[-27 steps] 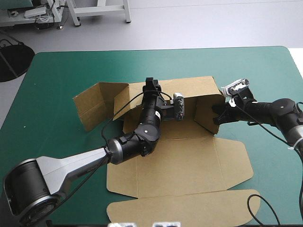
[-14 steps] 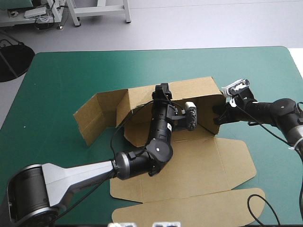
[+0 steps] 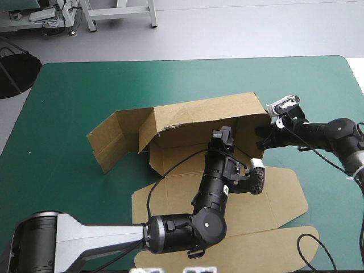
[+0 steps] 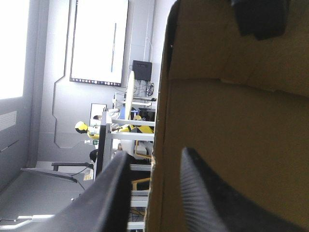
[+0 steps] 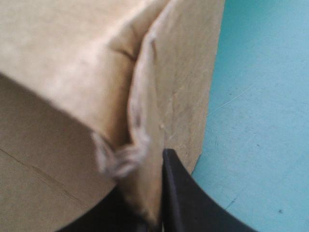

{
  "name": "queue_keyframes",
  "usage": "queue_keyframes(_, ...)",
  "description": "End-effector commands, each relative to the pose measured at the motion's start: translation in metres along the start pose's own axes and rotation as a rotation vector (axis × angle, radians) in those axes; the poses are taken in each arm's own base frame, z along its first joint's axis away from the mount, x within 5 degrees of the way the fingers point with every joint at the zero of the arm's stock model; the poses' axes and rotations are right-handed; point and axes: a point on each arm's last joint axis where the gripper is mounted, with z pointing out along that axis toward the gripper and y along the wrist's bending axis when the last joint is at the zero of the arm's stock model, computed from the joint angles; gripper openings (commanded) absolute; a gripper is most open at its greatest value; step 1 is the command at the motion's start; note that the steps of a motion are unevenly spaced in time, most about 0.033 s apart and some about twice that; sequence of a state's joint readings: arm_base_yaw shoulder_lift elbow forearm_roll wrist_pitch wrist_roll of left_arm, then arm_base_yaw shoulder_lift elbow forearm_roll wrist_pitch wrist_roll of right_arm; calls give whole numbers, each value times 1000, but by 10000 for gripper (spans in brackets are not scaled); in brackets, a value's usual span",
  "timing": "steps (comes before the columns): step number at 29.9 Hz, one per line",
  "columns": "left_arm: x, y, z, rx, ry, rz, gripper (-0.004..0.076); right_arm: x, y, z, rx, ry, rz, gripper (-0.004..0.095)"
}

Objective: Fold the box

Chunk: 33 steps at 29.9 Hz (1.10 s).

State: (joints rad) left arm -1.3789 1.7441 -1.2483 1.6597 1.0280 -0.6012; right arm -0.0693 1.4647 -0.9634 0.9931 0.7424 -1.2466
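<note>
**Brown board box, part-raised, on the teal-green table**

Item: brown board box (image 3: 205, 114), one cut sheet. It lies about the middle of the teal-green table (image 3: 85, 85), somewhat toward the right edge.

Condition: the long wall on the far side stands raised and leans a little toward the near edge. A creased end flap runs on from that wall toward the table's left edge, standing at an angle. A short wall at the right end is also raised. The broad lid panel lies flat toward the near edge, with its rounded tuck flap nearest that edge.

Left claw (image 4: 154, 152): it is in front of the raised part, over the floor of the sheet and near the right-end wall. The black fingers stand apart. A free edge of brown board rises between them, and neither finger presses on it.

Right claw (image 3: 262, 136): it is at the box's right-end wall, coming in from the table's right edge. The black fingers are clamped together on the crumpled corner of that wall, with the board pinched between them.
</note>
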Motion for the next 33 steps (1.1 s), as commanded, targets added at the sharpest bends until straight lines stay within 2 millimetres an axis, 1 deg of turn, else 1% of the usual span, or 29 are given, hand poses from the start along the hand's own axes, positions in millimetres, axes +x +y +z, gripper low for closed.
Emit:
queue_keyframes(1,-1,29,-11,-95,-12,-65,-8,-5,9,-9,-59,-3,-4,-11)
queue_keyframes(4,0,32,-12,-104,-11,-75,-2,-5,9,-9,-57,-4,0,-11)
queue_keyframes(7,0,43,-17,-93,-61,-133,-2,-5,9,-9,-54,-5,6,-11)
queue_keyframes(10,3,67,-23,-67,-121,-291,-2,-6,8,-9,-48,-7,15,-11)
queue_keyframes(11,6,80,-24,-45,-149,-347,-2,-6,8,-9,-48,-7,24,-11)
queue_keyframes(13,13,97,-22,-14,-168,-432,-2,-6,8,-9,-48,-7,31,-11)
queue_keyframes(15,25,123,-19,7,-201,-537,-2,-6,8,-9,-48,-6,46,-11)
queue_keyframes(17,43,150,-15,-14,-218,-623,-2,-5,8,-9,-45,-4,65,-11)
queue_keyframes(18,49,161,-14,-28,-229,-652,-2,-5,8,-9,-44,-2,72,-11)
queue_keyframes(21,77,195,-11,-85,-221,-759,-2,-3,7,-9,-28,21,90,-9)
queue_keyframes(23,96,213,-8,-111,-195,-829,-2,-2,6,-9,-20,38,99,-9)
queue_keyframes(25,120,228,-4,-138,-147,-886,-2,-1,6,-9,-16,46,112,-9)
queue_keyframes(28,157,244,3,-162,-45,-962,-2,-3,5,-10,-12,40,137,-8)
queue_keyframes(31,192,248,8,-144,49,-1039,-2,-11,6,-14,-23,30,148,-8)
queue_keyframes(33,224,250,12,-140,142,-1118,-2,-19,6,-18,-19,26,160,0)
